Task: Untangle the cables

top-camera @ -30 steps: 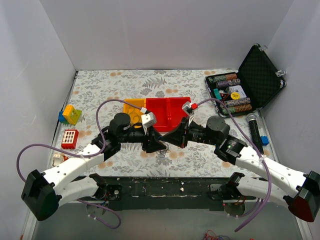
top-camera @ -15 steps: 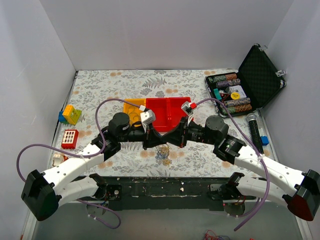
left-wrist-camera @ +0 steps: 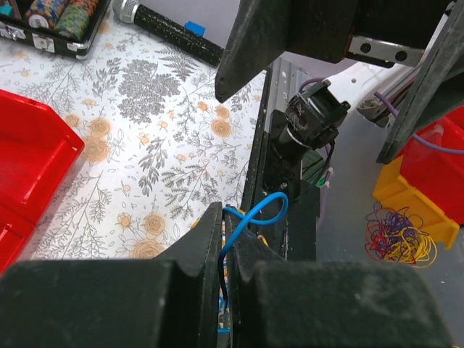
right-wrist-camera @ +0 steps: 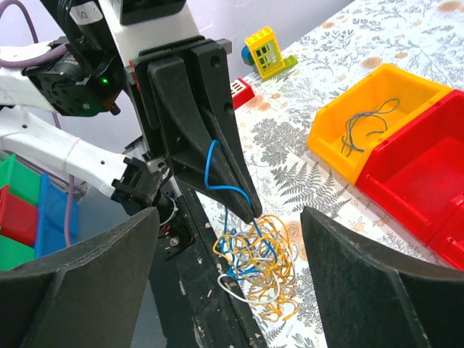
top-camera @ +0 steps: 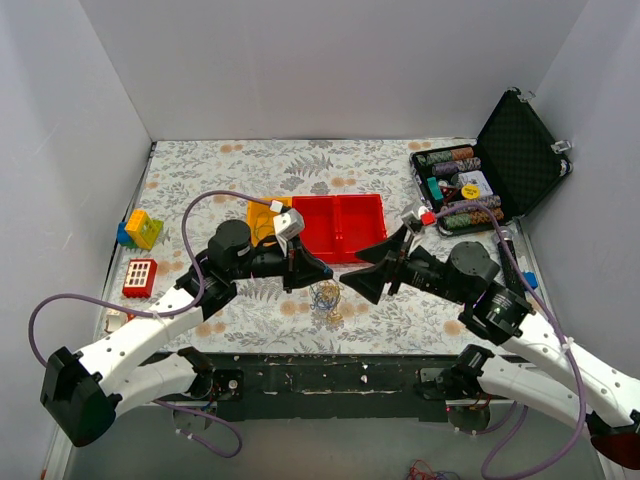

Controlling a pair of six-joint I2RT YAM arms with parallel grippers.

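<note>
The cables [top-camera: 325, 297] are a small tangle of yellow-orange, blue and whitish wires [right-wrist-camera: 257, 264] near the table's front edge. My left gripper [top-camera: 322, 277] is shut on a blue wire [left-wrist-camera: 254, 217] of this tangle. The wire loops out past its tips [right-wrist-camera: 250, 210], and the clump hangs just below them. My right gripper [top-camera: 352, 275] stands wide open to the right of the clump, and its fingers [right-wrist-camera: 377, 283] hold nothing. In the right wrist view the clump lies between them without touching either.
A red bin [top-camera: 340, 225] and a yellow bin [right-wrist-camera: 362, 123] with one loose wire in it sit behind the grippers. An open case of poker chips [top-camera: 470, 185] and a microphone [top-camera: 508, 258] are at the right. Toy bricks [top-camera: 140, 230] are at the left.
My left gripper has shut on the blue wire. My right gripper has let go, opened wide and drawn back to the right. The clump now shows below the left gripper's tips.
</note>
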